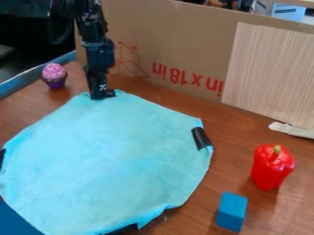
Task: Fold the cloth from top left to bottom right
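- Hanging in the upper left of the camera view, your gripper [101, 94] is at the top edge of the light blue cloth [110, 156], which lies spread over the left and centre; you cannot tell if it is open, closed or pinching fabric.
- If your grip takes too little of this edge, the cloth may slip when you lift.
- The black strip [200, 138] at its right edge perhaps holds it down, so your fold could wrinkle or go crooked.
- If you go too far toward lower right, you may push the blue block [232, 211].
- Your brown table [236, 137] bears also a red pepper [273, 166] at right and a toy cupcake [54, 75] at upper left.
- Behind stands a cardboard sheet [171, 46].
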Robot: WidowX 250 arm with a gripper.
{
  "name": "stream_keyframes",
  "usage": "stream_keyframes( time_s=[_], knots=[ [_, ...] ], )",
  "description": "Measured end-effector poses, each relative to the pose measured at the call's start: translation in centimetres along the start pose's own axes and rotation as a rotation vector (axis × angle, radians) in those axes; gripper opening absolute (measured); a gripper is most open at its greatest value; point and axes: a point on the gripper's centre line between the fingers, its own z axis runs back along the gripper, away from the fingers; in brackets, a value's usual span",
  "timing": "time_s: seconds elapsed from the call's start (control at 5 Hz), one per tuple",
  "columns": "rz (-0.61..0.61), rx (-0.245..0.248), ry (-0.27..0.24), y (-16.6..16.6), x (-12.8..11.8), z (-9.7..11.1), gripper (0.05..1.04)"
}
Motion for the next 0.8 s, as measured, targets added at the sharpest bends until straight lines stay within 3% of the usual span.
stream_keyframes(
  time_s=[0.2,0.4,0.6,0.8],
  knots=[
    [0.004,0.006,-0.005,-0.2,-0.1,0.0,0.178],
    [-0.001,0.011,-0.008,-0.4,-0.2,0.2,0.079],
    [-0.005,-0.007,-0.043,-0.9,0.1,0.9,0.060],
    [0.007,0.013,-0.095,-0.1,0.5,2.7,0.059]
  ],
)
